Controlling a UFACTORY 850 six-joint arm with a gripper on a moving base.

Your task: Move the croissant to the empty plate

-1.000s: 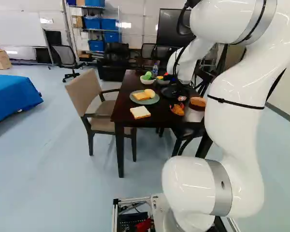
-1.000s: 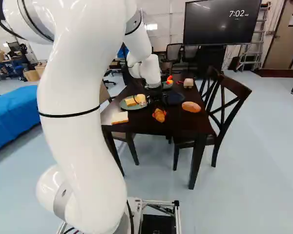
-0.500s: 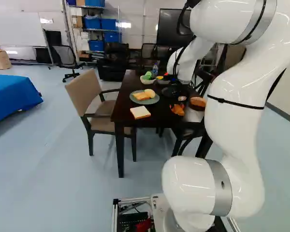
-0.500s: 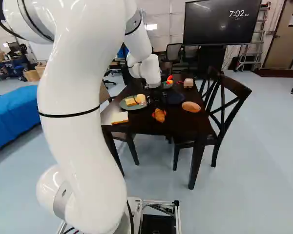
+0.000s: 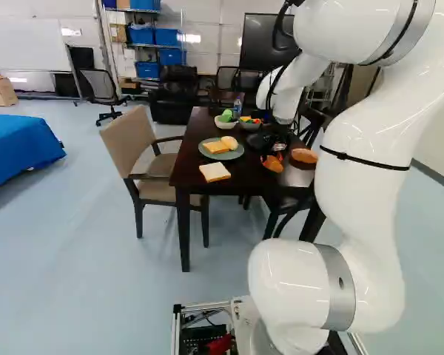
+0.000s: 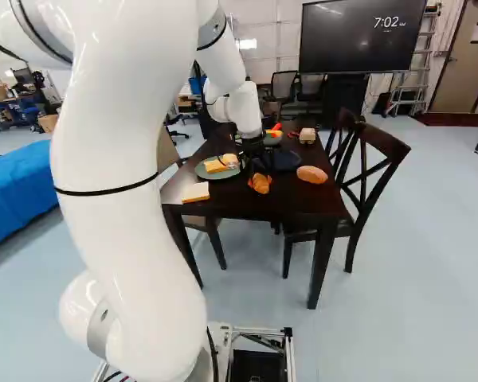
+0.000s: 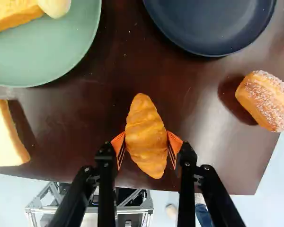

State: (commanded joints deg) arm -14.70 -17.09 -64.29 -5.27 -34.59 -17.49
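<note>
In the right base view my gripper (image 6: 260, 169) is low over the dark table, with the orange-brown croissant (image 6: 260, 184) under it. The wrist view shows the gripper (image 7: 146, 147) shut on the croissant (image 7: 146, 137), an orange pad pressed to each side of its middle. It seems slightly raised from the tabletop. Ahead of the fingers and off to one side lies the bare dark-blue plate (image 7: 210, 28), also seen beyond the croissant as a dark plate (image 6: 285, 159) in the right base view.
A green plate (image 5: 232, 154) holds toast and a roll. Beside it lies a bread slice (image 5: 214, 171); a sugared bun (image 6: 311, 174) is near the table's other side. Two bowls (image 5: 226, 124) stand farther back. Chairs (image 6: 370, 171) flank the table (image 6: 231, 208).
The arm has shifted slightly, and the croissant has risen a little with the gripper in the base views. The base and the other food have stayed put.
</note>
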